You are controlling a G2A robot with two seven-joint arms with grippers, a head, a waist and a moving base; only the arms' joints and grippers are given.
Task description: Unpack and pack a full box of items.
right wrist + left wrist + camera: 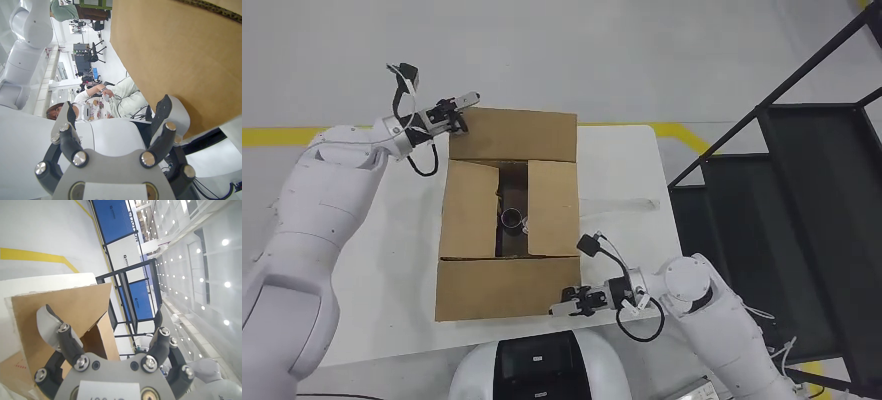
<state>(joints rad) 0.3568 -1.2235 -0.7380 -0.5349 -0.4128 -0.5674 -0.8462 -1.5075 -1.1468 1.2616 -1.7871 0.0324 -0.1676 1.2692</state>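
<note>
Two pairs spread wide, holding nothing | left fingers [464, 101] at box [507, 285] 11 o'clock corner, right fingers [560, 304] at 5 o'clock | box centred on surface [622, 170] | risk: box tear or skew from uneven pull.

Cardboard box [507, 285], flaps partly open, on white tabletop [627, 170]; left pincer [464, 103] at far corner, right pincer [560, 303] at near corner.

bright, even light all over. round ceiling lights [225, 242] glare white in the left wrist view. both wrist views bend at the edges. the box [467, 210] is dark inside.
</note>
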